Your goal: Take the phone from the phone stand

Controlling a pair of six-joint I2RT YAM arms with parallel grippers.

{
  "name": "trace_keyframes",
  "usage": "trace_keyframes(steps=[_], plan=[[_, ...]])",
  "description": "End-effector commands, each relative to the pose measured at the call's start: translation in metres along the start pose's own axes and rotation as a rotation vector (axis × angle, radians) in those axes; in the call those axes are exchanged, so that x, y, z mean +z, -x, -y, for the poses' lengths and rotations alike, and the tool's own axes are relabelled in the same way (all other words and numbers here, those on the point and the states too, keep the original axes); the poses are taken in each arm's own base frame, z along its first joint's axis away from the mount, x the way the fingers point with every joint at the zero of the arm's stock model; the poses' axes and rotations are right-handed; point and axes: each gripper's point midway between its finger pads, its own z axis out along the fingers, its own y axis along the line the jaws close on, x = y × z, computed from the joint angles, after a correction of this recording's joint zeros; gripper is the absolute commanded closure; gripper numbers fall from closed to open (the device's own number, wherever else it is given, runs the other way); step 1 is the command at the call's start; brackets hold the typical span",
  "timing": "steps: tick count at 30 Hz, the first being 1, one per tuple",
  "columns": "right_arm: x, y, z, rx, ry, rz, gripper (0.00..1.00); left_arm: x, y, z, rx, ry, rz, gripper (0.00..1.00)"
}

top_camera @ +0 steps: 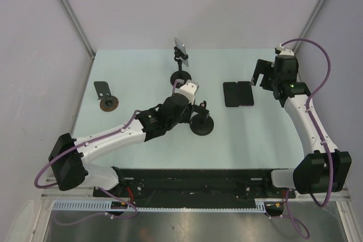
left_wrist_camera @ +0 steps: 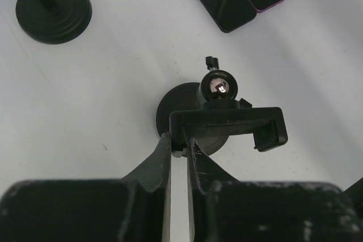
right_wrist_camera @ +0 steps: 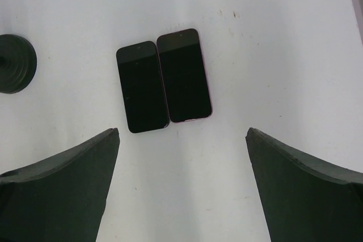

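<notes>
At the left gripper (left_wrist_camera: 180, 143): closed to a thin slit, pinching the near-left end of an empty phone stand (left_wrist_camera: 227, 120) cradle. At the right gripper (right_wrist_camera: 182, 132): spread wide, holding nothing, hovering over the counter (right_wrist_camera: 283, 55). Just ahead of it, flat and touching side by side: a black phone (right_wrist_camera: 142, 86) and a pink-edged phone (right_wrist_camera: 184, 75). Well beyond the left gripper: a third phone (top_camera: 181, 48), clamped in a far stand (top_camera: 180, 76).
</notes>
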Motion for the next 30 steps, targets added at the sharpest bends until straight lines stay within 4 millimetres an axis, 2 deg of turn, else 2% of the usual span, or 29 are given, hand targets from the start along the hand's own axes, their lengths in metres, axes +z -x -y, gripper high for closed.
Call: trace_keyframes(steps=[1,2,7,8,10,11,13,14,16,17,18,19,28,30], plan=[[-0.006,0.013,-0.005,0.000,0.036,0.047,0.00,-0.017,0.036,-0.014,0.023,0.070,0.100,0.95],[-0.005,0.013,-0.005,-0.002,0.038,0.048,0.00,-0.018,0.038,-0.020,0.028,0.091,0.110,0.99],[-0.003,0.013,-0.011,-0.002,0.069,0.046,0.00,-0.030,0.052,-0.060,0.028,0.160,0.150,0.99],[-0.003,0.013,-0.012,-0.002,0.073,0.044,0.00,-0.031,0.055,-0.077,0.019,0.194,0.156,1.00],[-0.003,0.012,-0.015,-0.004,0.087,0.039,0.00,-0.037,0.059,-0.098,0.028,0.233,0.166,1.00],[-0.003,0.011,-0.016,-0.008,0.090,0.037,0.00,-0.045,0.066,-0.119,0.010,0.277,0.191,1.00],[-0.004,0.011,-0.019,-0.013,0.101,0.036,0.00,-0.051,0.067,-0.139,0.017,0.300,0.193,1.00],[-0.004,0.010,-0.021,-0.017,0.107,0.035,0.00,-0.059,0.070,-0.164,0.004,0.353,0.206,1.00],[-0.005,0.009,-0.024,-0.022,0.118,0.035,0.00,-0.061,0.069,-0.181,0.001,0.357,0.201,0.99],[-0.005,0.008,-0.026,-0.026,0.122,0.034,0.00,-0.065,0.068,-0.202,-0.002,0.400,0.196,1.00],[-0.005,0.009,-0.026,-0.028,0.123,0.039,0.00,-0.066,0.070,-0.208,-0.001,0.396,0.201,0.99],[-0.005,0.009,-0.026,-0.030,0.125,0.040,0.00,-0.070,0.070,-0.224,-0.009,0.428,0.201,0.99],[-0.008,0.002,-0.048,-0.065,0.218,0.036,0.01,-0.070,0.062,-0.290,-0.018,0.468,0.199,1.00],[-0.009,0.001,-0.052,-0.073,0.232,0.037,0.01,-0.068,0.064,-0.297,-0.026,0.456,0.199,1.00]])
